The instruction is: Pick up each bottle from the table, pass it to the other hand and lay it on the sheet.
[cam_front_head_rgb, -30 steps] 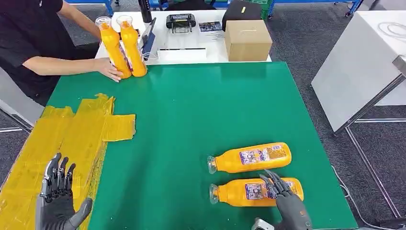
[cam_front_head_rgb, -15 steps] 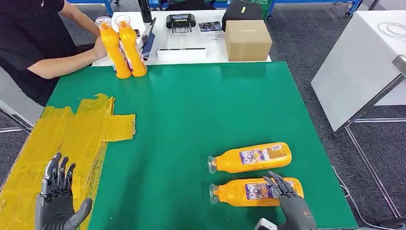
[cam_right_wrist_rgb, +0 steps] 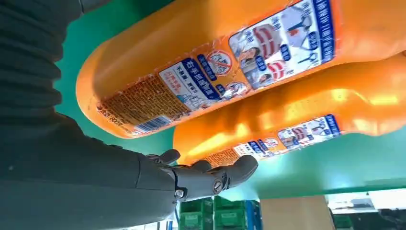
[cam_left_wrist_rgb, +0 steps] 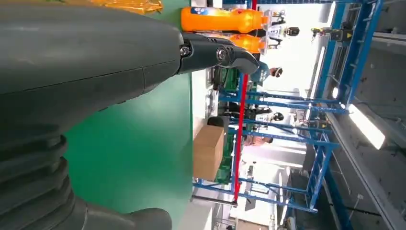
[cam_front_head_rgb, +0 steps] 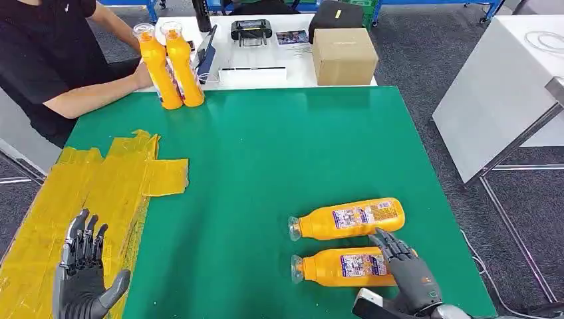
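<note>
While two orange bottles lie side by side on the green table (cam_front_head_rgb: 266, 166), the right hand (cam_front_head_rgb: 407, 269) hovers over the base end of the nearer bottle (cam_front_head_rgb: 342, 266), fingers spread, not gripping; the farther bottle (cam_front_head_rgb: 347, 218) lies just beyond; their blue-and-white labels are too small to read; the left hand (cam_front_head_rgb: 83, 279) hovers with fingers spread over the yellow sheet (cam_front_head_rgb: 100, 193), holding nothing.

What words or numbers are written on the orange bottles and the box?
Near lying orange plastic bottle: blue, white and red label with small print, a barcode and a round sign, too blurred to read.
Far lying orange plastic bottle: label print too small.
Two standing orange bottles: labels unreadable.
Brown cardboard box: no text visible.
</note>
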{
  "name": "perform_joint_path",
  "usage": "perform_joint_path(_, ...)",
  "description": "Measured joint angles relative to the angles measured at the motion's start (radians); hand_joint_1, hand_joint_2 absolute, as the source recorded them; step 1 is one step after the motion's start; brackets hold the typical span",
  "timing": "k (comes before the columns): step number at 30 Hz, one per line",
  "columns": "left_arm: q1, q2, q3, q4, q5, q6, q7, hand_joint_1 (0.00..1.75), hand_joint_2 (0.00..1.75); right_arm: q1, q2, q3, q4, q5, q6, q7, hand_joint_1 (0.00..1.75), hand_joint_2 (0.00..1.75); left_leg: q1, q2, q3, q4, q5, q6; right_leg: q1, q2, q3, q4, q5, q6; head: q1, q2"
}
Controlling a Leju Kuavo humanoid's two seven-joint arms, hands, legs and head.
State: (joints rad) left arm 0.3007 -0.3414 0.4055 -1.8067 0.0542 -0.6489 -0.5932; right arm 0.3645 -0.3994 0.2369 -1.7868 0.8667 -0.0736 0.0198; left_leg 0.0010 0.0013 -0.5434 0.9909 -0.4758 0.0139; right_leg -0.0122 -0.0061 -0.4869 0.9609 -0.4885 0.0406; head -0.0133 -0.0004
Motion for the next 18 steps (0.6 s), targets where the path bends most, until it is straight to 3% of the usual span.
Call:
perform_joint_path(17,-0.011,0.0,0.002,0.018,0.009,0.0,0.008,0.0,1.75,-0.036,-0.008,0.017,0.047,0.022,0.022,0.007,0.0,1.75,0.0,0.0,0.0,0.0,0.0,0.0,0.0,0.0,0.001,0.0,0.0,0.0,0.0,0.0)
perform_joint_path(18,-0.012,0.0,0.002,0.019,0.009,0.0,0.008,0.0,1.75,-0.041,-0.008,0.02,0.051,0.024,0.029,0.008,0.14,1.75,0.0,0.0,0.0,0.0,0.0,0.0,0.0,0.0,0.001,0.0,0.0,0.0,0.0,0.0)
